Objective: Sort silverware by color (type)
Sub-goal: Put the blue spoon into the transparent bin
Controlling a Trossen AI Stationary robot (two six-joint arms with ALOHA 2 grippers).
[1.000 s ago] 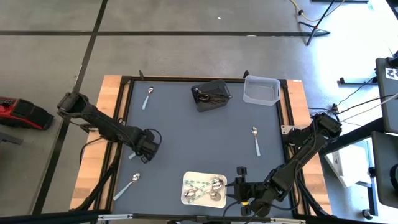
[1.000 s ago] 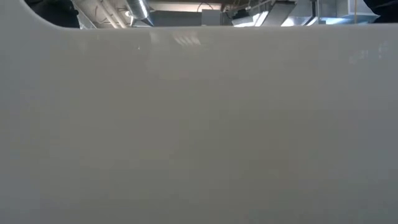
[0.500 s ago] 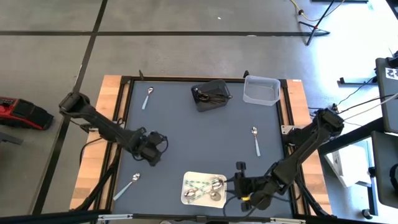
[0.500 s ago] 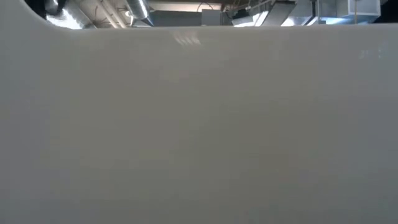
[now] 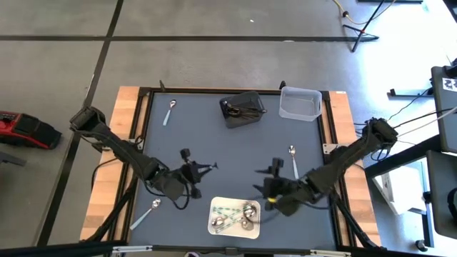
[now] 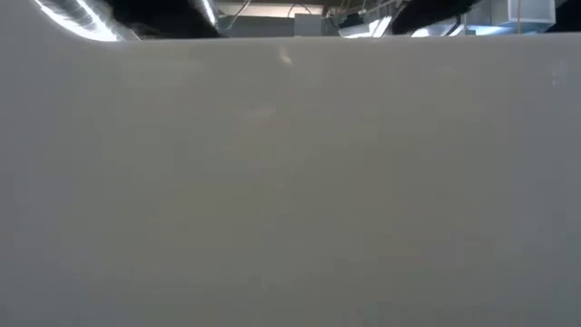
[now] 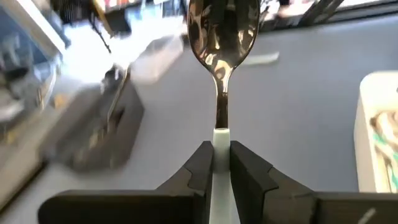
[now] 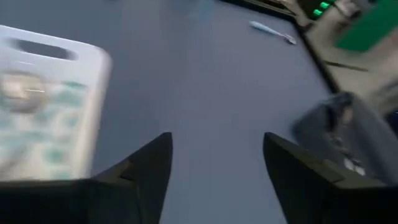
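Observation:
My left gripper (image 5: 195, 171) sits over the table's middle-left, just left of the white tray (image 5: 216, 203), and is shut on a shiny spoon (image 7: 222, 28) with a pale handle. My right gripper (image 5: 267, 183) hangs open to the right of the tray and holds nothing; its fingers (image 8: 148, 167) stand wide apart. The tray holds several spoons. Three more spoons lie flat on the mat: one far left (image 5: 170, 112), one near left (image 5: 150, 212), one at the right (image 5: 293, 161). My left gripper pinches the spoon's pale handle (image 7: 221, 146) between its two fingers, which lie across the spoon. The spoon stands roughly upright at the fingertips (image 7: 202, 163), bowl up. It looks lifted clear of the mat.
A dark bin (image 5: 243, 108) and a clear bin (image 5: 300, 103) stand at the far edge. Open dark mat (image 5: 235, 153) lies between the two grippers and the bins. The low view is filled by a pale surface (image 6: 290, 182) close to the camera.
My left gripper has swung from the table's left side toward the right and turned, so it now points right, near the tray. My right gripper has moved from the near edge toward the far side and a little left, beside the tray.

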